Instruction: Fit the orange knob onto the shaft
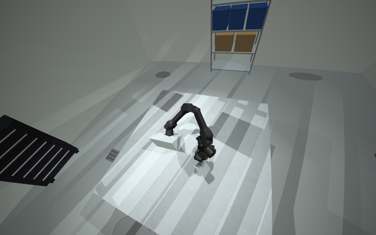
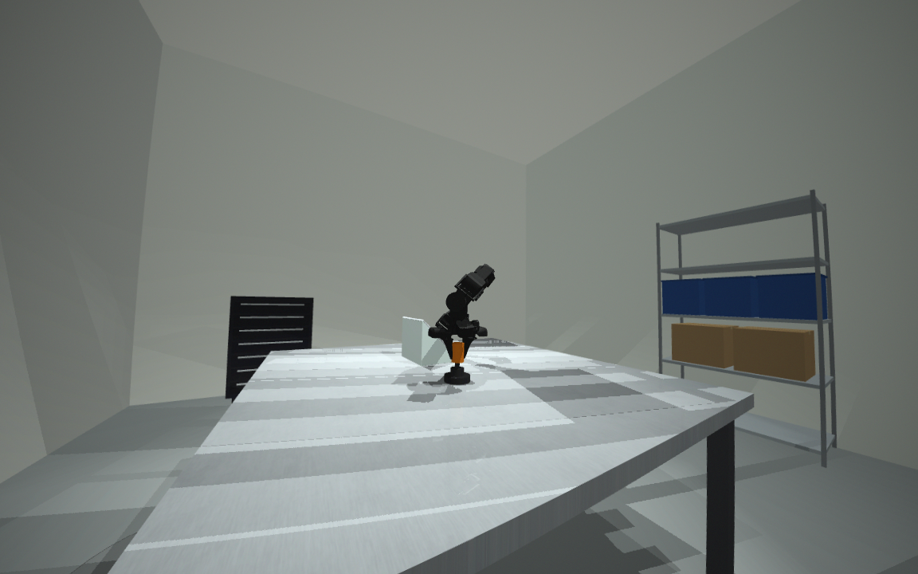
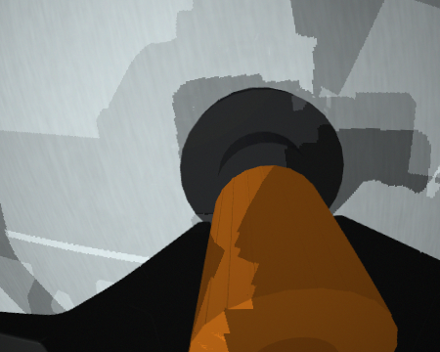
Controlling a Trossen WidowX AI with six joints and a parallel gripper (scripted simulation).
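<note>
The orange knob (image 1: 204, 153) (image 2: 457, 351) (image 3: 303, 254) stands upright between the fingers of my gripper (image 2: 457, 355) (image 3: 270, 231), which is shut on it. The dark round pedestal (image 2: 457, 379) (image 3: 259, 110) sits on the table directly below the knob. In the exterior view a short dark length shows between the knob's lower end and the pedestal, so the knob is above the pedestal and not down on it. The shaft's flat side and the knob's hole are hidden. In the top view the arm covers the pedestal and most of the knob.
The arm stands on a pale angled block (image 1: 164, 142) (image 2: 413, 340) behind the pedestal. The table (image 1: 160, 187) (image 2: 348, 485) carries striped light and shadow. A shelf rack (image 1: 233, 53) (image 2: 817, 356) and a black slatted unit (image 1: 23, 154) (image 2: 269, 335) stand away from the table.
</note>
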